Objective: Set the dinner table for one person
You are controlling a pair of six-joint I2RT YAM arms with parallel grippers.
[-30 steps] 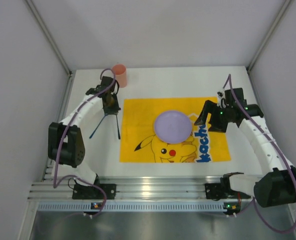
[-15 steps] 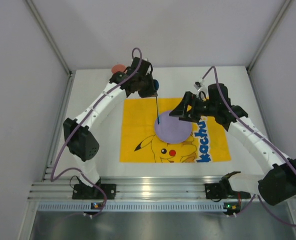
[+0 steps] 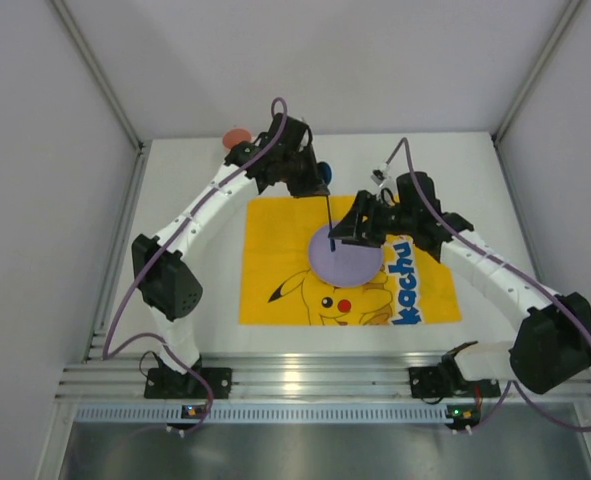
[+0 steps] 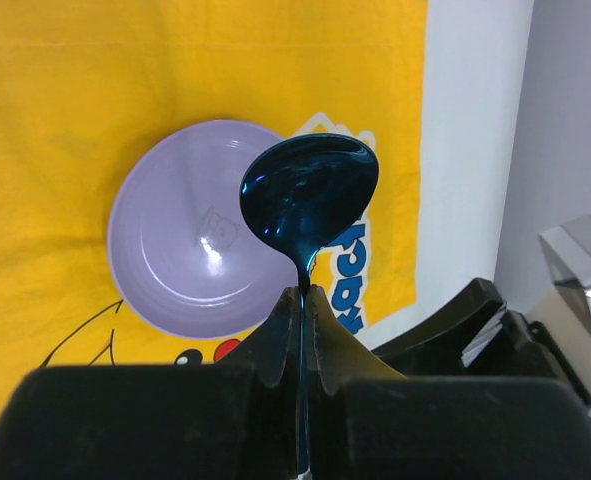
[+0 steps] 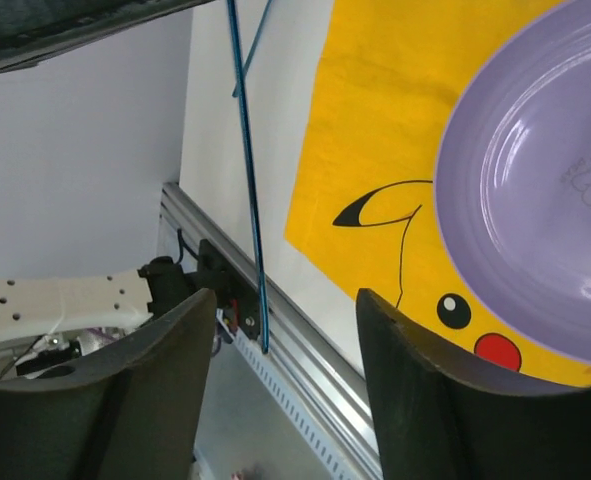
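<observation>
My left gripper (image 3: 315, 180) (image 4: 302, 290) is shut on a blue spoon (image 4: 310, 195) just below its bowl, above the far edge of the purple plate (image 3: 347, 260) (image 4: 190, 240). The plate lies on the yellow Pikachu cloth (image 3: 275, 250), which is spread on the white dinner table (image 3: 475, 170). The spoon's thin handle (image 3: 331, 225) (image 5: 255, 220) reaches toward my right gripper (image 3: 343, 232) (image 5: 285, 300). That gripper is open, with the handle's end between its fingers, nearer the left one and touching neither.
A pink cup (image 3: 236, 136) stands at the table's far left, partly behind the left arm. Another thin blue utensil (image 5: 253, 45) shows on the white surface left of the cloth. The ribbed aluminium rail (image 3: 295, 375) runs along the near edge.
The left arm has swung from left of the cloth to above the plate's far edge, carrying the spoon. The right arm has moved left to it, its fingers narrowing around the handle.
</observation>
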